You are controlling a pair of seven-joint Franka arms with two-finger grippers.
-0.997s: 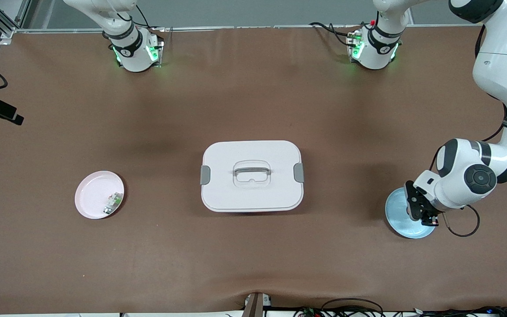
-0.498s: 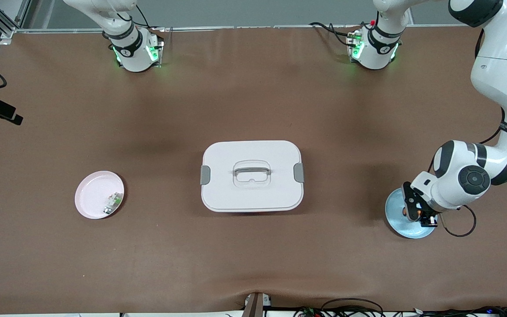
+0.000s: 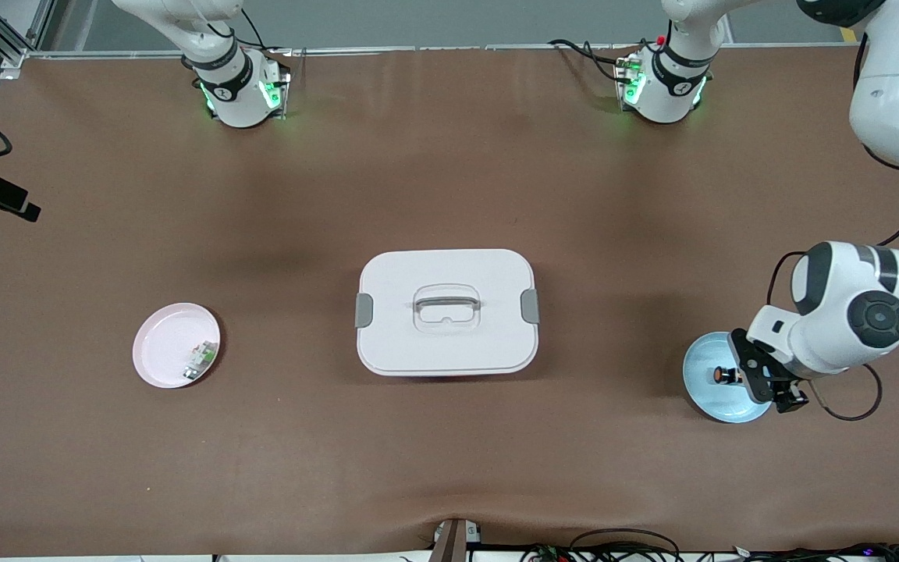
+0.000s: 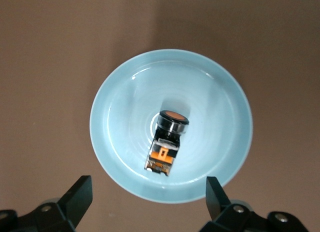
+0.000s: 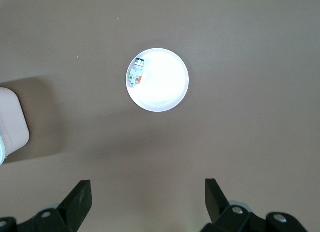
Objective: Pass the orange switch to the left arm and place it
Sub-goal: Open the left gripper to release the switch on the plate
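Note:
The orange switch (image 3: 719, 375) lies on its side in the blue plate (image 3: 703, 390) at the left arm's end of the table. In the left wrist view the switch (image 4: 167, 142) shows its orange cap and black body in the middle of the plate (image 4: 115, 92). My left gripper (image 3: 762, 381) hovers over the plate's edge, open and empty (image 4: 148, 199). The white box (image 3: 446, 311) stands in the table's middle. My right gripper (image 5: 147, 197) is open and empty, high over the table, and shows at the left edge of the front view.
A pink plate (image 3: 165, 343) with a small green-and-white component (image 3: 201, 359) sits toward the right arm's end of the table. It also shows in the right wrist view (image 5: 165, 87), with a corner of the box (image 5: 12, 124) at the picture's edge.
My left gripper has shifted off the middle of the blue plate toward the left arm's end of the table. The orange switch now shows uncovered on the plate.

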